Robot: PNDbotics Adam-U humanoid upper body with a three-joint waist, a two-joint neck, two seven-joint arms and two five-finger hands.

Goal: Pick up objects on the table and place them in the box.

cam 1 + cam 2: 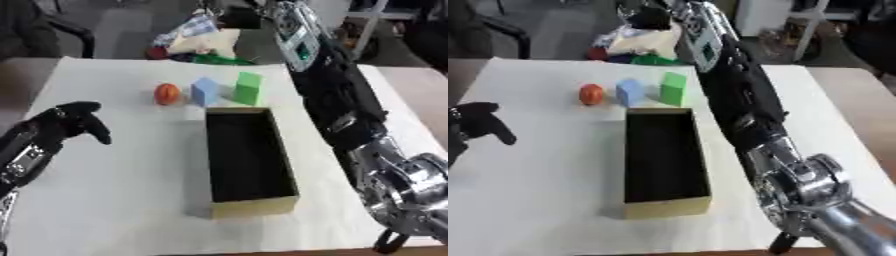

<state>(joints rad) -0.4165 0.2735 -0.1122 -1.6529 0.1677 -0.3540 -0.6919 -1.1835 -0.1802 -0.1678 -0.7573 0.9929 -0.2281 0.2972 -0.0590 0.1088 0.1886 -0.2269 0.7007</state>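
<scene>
Box (251,202), tan-walled, dark inside, long, open-topped.

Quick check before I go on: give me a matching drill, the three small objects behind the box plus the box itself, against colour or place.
Things:
1. ball
2. middle block
3. taller block
4. box

Descriptions:
A. green, rightmost in the row
B. open, dark inside, nothing visible in it
C. orange, leftmost in the row
D. blue, between the other two

Pairs: 1-C, 2-D, 3-A, 4-B
</scene>
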